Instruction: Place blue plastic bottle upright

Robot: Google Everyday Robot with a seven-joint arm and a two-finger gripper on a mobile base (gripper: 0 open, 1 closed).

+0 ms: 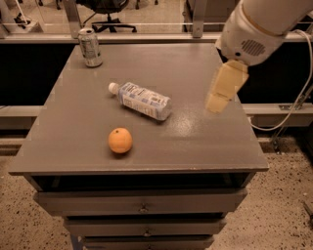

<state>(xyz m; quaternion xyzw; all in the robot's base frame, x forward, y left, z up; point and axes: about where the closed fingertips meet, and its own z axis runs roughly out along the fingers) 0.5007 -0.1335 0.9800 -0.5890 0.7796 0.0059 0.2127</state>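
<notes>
1. The single camera view looks down on a grey table [195, 146] with drawers [142, 201] stacked under its near edge.
2. The blue plastic bottle [143, 100] lies on its side near the middle of the tabletop, a little to the left of centre. It is not upright.
3. Its white cap [113, 88] points to the far left and its base points to the near right, so the bottle lies slantwise across the table. The white-and-blue label faces up.
4. An orange [120, 140] sits on the table nearer the front edge, in front of the bottle's cap end and apart from the bottle.
5. A silver can [90, 47] stands upright at the far left corner of the table, well apart from the bottle.
6. The gripper [218, 101] hangs above the right part of the table, pointing down and slightly left. It is to the right of the bottle and touches neither the bottle nor the tabletop.
7. I cannot tell whether the gripper is spread or closed; it shows as one pale cream block and holds nothing.
8. The white arm [259, 24] comes in from the upper right corner and carries the gripper at its lower end.
9. A pale cable [293, 105] loops down on the right, beside the table.
10. Beyond the far edge of the table an office chair [105, 10] stands on the floor.
11. Speckled floor [274, 210] shows at the near right of the table.
</notes>
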